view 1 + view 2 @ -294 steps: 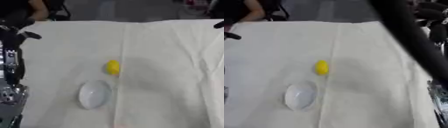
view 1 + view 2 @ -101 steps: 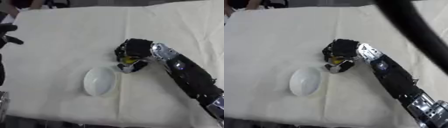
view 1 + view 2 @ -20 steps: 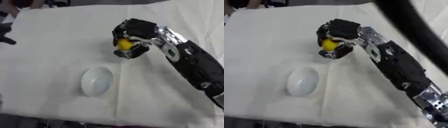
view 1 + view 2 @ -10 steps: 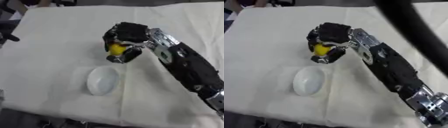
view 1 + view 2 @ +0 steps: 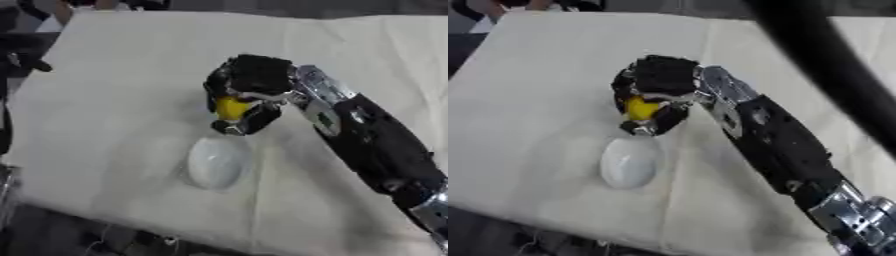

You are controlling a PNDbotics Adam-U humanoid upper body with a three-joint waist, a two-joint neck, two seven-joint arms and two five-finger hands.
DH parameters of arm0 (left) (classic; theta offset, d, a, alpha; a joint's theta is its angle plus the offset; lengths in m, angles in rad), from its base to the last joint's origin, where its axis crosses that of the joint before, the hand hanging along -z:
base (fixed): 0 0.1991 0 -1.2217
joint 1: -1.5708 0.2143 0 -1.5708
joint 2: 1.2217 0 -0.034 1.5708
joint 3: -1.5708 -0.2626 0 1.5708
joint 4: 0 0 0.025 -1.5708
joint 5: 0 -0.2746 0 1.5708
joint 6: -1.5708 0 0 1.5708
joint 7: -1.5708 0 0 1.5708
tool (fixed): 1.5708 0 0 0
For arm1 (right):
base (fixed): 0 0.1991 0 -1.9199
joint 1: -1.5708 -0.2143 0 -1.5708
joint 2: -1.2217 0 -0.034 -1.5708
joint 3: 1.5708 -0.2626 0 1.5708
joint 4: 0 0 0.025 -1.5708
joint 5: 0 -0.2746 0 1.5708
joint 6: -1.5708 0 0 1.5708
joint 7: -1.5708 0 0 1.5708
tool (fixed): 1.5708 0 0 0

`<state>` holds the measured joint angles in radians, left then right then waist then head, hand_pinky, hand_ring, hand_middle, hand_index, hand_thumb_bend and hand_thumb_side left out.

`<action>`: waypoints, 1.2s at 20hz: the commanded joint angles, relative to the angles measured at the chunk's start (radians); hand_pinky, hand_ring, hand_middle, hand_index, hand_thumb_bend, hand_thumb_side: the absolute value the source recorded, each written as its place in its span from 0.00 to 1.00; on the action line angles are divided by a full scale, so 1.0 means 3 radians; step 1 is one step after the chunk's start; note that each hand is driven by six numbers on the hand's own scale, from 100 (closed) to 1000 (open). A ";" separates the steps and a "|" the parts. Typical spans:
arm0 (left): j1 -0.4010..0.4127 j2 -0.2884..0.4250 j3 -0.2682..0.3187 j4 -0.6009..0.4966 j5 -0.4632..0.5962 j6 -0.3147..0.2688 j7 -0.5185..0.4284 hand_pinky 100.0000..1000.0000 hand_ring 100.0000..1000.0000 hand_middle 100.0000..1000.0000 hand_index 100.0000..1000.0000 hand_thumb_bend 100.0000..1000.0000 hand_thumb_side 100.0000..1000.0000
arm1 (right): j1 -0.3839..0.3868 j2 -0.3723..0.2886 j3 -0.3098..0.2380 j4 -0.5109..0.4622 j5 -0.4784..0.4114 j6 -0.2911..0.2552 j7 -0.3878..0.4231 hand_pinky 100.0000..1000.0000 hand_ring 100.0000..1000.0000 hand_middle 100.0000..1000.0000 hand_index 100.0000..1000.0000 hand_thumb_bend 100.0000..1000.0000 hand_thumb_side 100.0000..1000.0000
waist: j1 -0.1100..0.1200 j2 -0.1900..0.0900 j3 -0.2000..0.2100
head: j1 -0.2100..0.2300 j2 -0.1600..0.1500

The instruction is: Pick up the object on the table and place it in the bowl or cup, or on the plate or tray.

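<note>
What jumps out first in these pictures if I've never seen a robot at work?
The big black right hand, mid-table, has its fingers curled round a small yellow object. Just below it a white bowl lies on the cream cloth. The silver-jointed arm runs off toward the lower right corner.

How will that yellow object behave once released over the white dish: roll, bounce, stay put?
The yellow object looks rounded and smooth, so it would probably roll. It keeps its shape inside the right robot hand, suggesting stiffness. The white dish has raised, curved sides, so it would likely stay in.
</note>
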<state>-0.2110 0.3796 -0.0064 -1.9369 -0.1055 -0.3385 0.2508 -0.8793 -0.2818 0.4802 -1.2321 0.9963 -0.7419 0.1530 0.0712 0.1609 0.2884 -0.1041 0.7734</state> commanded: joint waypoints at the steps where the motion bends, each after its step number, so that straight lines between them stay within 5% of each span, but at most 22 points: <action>1: -0.0042 0.0112 0.0047 -0.0048 -0.0026 -0.0001 0.0014 0.42 0.64 0.75 0.77 0.21 0.83 | -0.0031 0.0005 0.0066 -0.0133 -0.0001 -0.0018 0.0020 0.00 0.00 0.00 0.06 0.10 0.35 | 0.0000 -0.0072 -0.0003 | 0.0067 -0.0011; 19: -0.0018 0.0218 0.0081 0.0031 -0.0074 0.0006 0.0047 0.42 0.64 0.75 0.77 0.21 0.83 | 0.0044 -0.0212 0.0435 -0.0829 -0.0462 0.0122 0.0470 0.00 0.00 0.00 0.06 0.08 0.40 | -0.0056 -0.0173 -0.0144 | 0.0139 -0.0011; 21: -0.0020 0.0219 0.0080 0.0034 -0.0075 0.0005 0.0048 0.42 0.64 0.75 0.77 0.21 0.83 | 0.0043 -0.0218 0.0421 -0.0873 -0.0457 0.0172 0.0477 0.00 0.00 0.00 0.07 0.07 0.43 | -0.0056 -0.0177 -0.0148 | 0.0104 -0.0011; 23: -0.0020 0.0219 0.0080 0.0036 -0.0075 0.0004 0.0049 0.42 0.64 0.75 0.77 0.21 0.83 | 0.0037 -0.0226 0.0408 -0.0946 -0.0402 0.0201 0.0422 0.00 0.00 0.00 0.10 0.00 0.55 | -0.0054 -0.0179 -0.0148 | 0.0081 -0.0011; 24: -0.0020 0.0218 0.0080 0.0036 -0.0074 0.0004 0.0049 0.42 0.64 0.75 0.77 0.21 0.83 | 0.0034 -0.0230 0.0397 -0.0994 -0.0357 0.0203 0.0359 0.00 0.00 0.07 0.19 0.00 0.68 | -0.0052 -0.0180 -0.0148 | 0.0080 -0.0011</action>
<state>-0.2098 0.4130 0.0055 -1.9177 -0.1216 -0.3381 0.2605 -0.8532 -0.3380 0.6144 -1.5000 0.8827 -0.6862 0.2722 0.0528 0.1242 0.2430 -0.0716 0.7735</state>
